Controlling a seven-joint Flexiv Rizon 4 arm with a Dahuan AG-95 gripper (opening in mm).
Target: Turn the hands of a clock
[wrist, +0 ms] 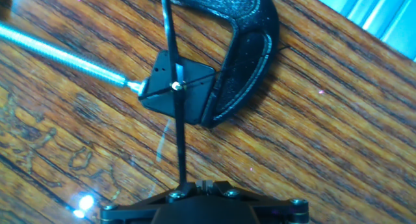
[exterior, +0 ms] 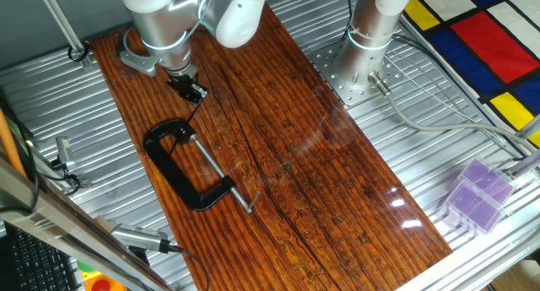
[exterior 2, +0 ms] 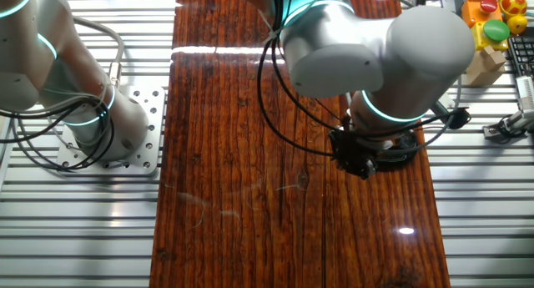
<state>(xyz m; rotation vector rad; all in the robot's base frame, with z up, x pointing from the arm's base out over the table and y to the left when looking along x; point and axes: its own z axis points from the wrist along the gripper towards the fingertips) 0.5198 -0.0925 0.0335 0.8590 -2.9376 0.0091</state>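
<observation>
A black C-clamp [exterior: 180, 166] lies on the wooden board [exterior: 321, 181], its silver screw pointing to the front right. In the hand view the clamp's curved frame [wrist: 250, 62] and its screw [wrist: 58, 52] hold a small black square clock [wrist: 192, 87]. One long thin black hand [wrist: 170, 42] crosses the clock's centre pin and runs down to my gripper [wrist: 205, 184]. The gripper's fingers look pressed together, and the hand's lower end meets the gripper just left of them. In the fixed views the gripper [exterior: 191, 89] [exterior 2: 359, 163] hovers by the clamp's far end [exterior 2: 402, 152].
A second arm's base [exterior: 364, 40] [exterior 2: 92, 129] is bolted to the slatted table beside the board. A purple box [exterior: 477, 194] sits at the right edge. A red and green button box [exterior 2: 492, 21] and cables lie at the front left.
</observation>
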